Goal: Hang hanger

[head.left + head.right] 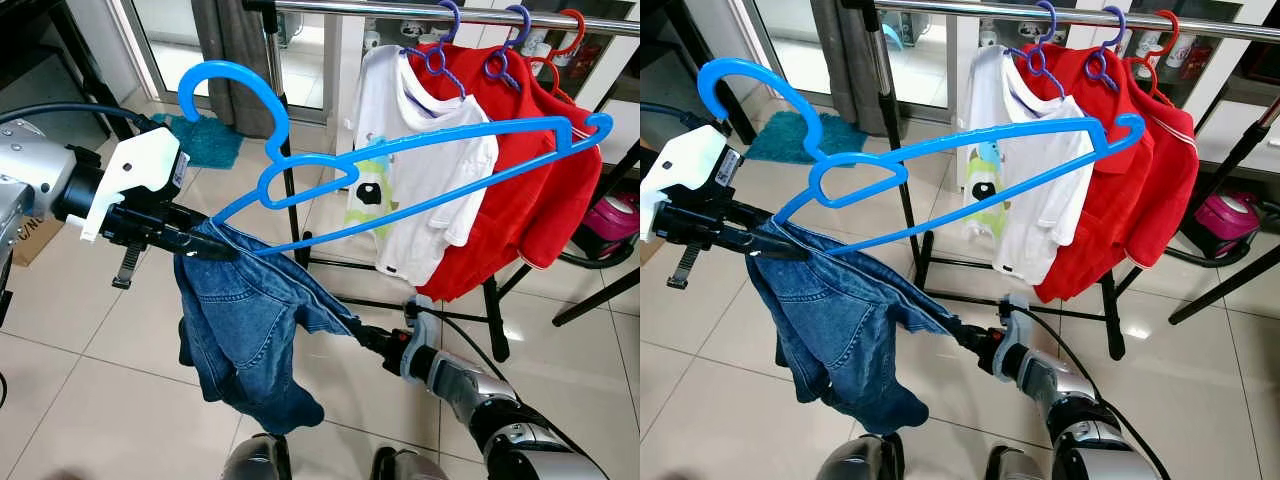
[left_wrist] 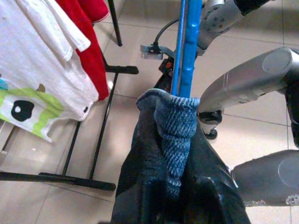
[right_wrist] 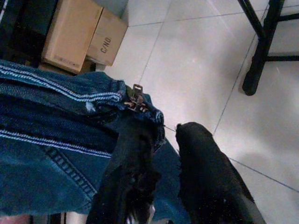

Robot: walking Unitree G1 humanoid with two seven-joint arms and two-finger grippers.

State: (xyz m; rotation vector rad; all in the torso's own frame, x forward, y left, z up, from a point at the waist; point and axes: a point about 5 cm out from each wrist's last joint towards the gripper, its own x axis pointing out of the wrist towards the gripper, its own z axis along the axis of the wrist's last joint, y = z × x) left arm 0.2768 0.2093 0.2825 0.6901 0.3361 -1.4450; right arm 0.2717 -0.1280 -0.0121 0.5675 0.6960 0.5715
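One blue hanger (image 1: 400, 170) with one pair of denim shorts (image 1: 245, 320), held up before the rail (image 1: 440, 12).
The left gripper (image 1: 200, 243) pinches the hanger's corner through the denim; the right gripper (image 1: 368, 340) is open, one finger inside the shorts' waistband. On the rail hang one white shirt (image 1: 420, 190) and two red shirts (image 1: 530, 200), under three hooks.

Jeans (image 1: 240, 330) drape over the hanger (image 1: 400, 165) in front of the rack (image 1: 430, 12), shirts (image 1: 420, 170) hanging behind
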